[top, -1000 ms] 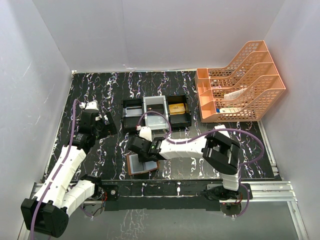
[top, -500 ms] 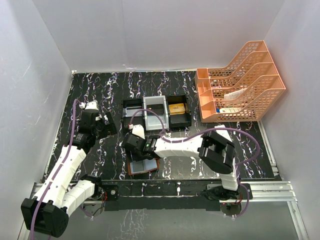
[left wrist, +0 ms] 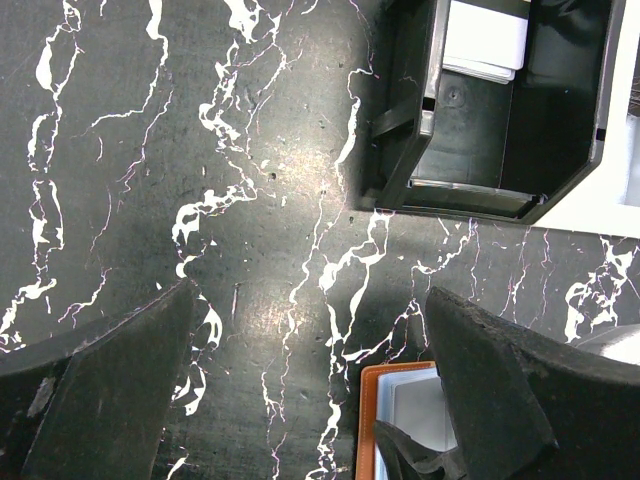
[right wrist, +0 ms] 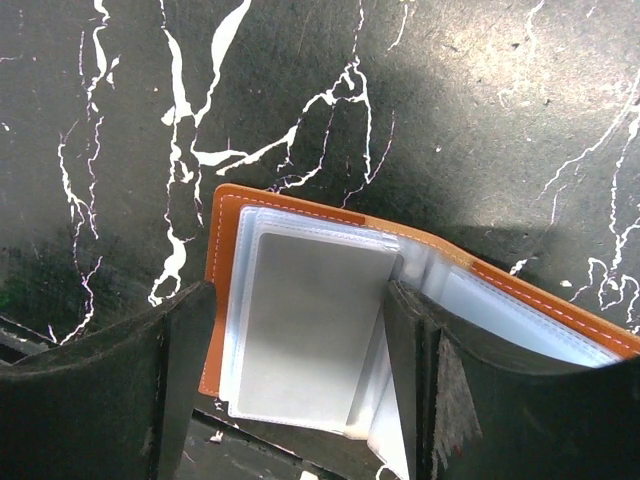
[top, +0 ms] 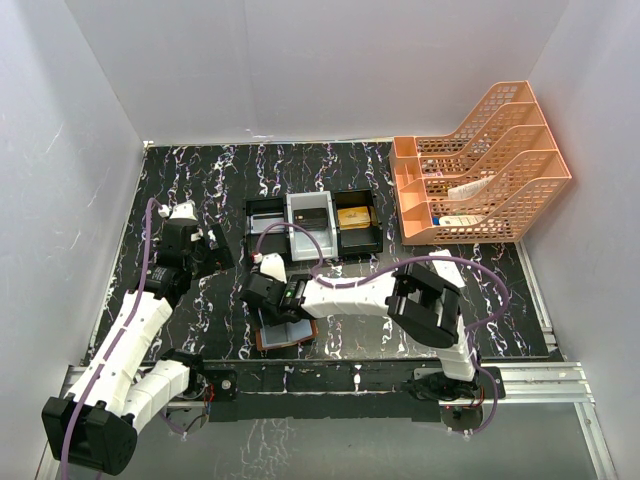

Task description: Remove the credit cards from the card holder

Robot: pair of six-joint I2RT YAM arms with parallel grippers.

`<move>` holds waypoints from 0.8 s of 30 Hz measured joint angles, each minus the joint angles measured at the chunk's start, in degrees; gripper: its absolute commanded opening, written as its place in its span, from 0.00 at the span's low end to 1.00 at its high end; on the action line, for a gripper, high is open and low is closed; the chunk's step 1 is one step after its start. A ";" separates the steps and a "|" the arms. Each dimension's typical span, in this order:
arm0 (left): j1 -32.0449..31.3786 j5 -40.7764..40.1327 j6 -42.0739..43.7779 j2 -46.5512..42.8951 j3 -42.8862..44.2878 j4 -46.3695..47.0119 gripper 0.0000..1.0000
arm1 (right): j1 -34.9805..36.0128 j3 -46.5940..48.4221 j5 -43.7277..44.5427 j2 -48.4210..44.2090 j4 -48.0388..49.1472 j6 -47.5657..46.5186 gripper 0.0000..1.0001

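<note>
The brown card holder lies spread open near the table's front edge. A pale grey-blue credit card sits in its left clear pocket. My right gripper is open low over the holder. Its left finger is outside the holder's left edge and its right finger is at the fold, so the left page lies between them. It holds nothing. My left gripper is open and empty over bare table, to the left of the holder's corner.
A black-and-white compartment tray stands behind the holder, with a gold block in its right compartment and pale flat cards in its left one. An orange file rack stands at the back right. White walls enclose the table.
My right gripper has moved left across the holder, from over its right half to its left page. The left arm has not moved.
</note>
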 measured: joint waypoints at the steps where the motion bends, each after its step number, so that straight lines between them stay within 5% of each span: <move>1: 0.00 0.00 0.00 0.00 0.00 0.00 0.99 | -0.02 -0.37 -0.04 -0.22 0.46 0.02 0.67; 14: 0.00 0.02 0.00 0.00 0.00 0.00 0.99 | -1.44 -5.16 -3.87 -3.21 5.75 1.03 0.69; 24: -0.02 0.02 0.00 0.00 0.00 0.00 0.99 | -1.40 -0.85 -3.13 -3.30 0.15 -1.97 0.67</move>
